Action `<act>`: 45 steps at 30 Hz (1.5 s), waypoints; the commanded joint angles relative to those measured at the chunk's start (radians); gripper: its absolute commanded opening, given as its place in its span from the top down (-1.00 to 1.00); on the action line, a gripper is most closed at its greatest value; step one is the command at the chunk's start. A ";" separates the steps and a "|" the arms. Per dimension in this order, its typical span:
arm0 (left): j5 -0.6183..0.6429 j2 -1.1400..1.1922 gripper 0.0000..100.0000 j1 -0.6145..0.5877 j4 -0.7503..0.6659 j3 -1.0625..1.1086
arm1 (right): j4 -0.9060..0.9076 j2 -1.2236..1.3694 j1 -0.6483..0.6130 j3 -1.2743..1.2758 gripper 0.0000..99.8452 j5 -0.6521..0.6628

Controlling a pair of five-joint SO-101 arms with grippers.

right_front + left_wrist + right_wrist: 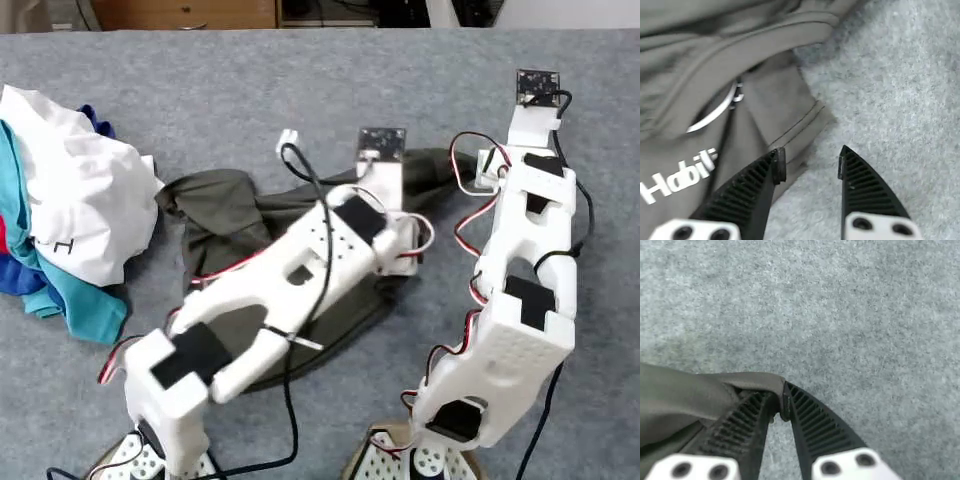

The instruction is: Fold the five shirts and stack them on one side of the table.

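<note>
A dark olive shirt point(222, 215) lies spread and rumpled in the middle of the grey table, partly hidden under my left arm point(300, 270). My left gripper point(810, 161) stands open just over the shirt's edge point(790, 135) near the collar and white print, one finger above the cloth and the other above bare table. My right gripper point(783, 407) is shut on a folded edge of the olive shirt point(700, 390), low over the table at the shirt's right end point(445, 165). Beside that end stands my right arm point(530, 210).
A heap of unfolded shirts sits at the table's left edge: a white one point(80, 195) on top, teal point(75, 295) and blue point(15, 275) beneath. Bare grey felt point(250, 80) stretches along the far side and past the right arm. Both arm bases stand at the near edge.
</note>
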 commanded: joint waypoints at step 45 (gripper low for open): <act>0.058 0.679 0.76 -0.034 0.298 -0.922 | -0.021 -0.007 0.038 -0.053 0.98 0.008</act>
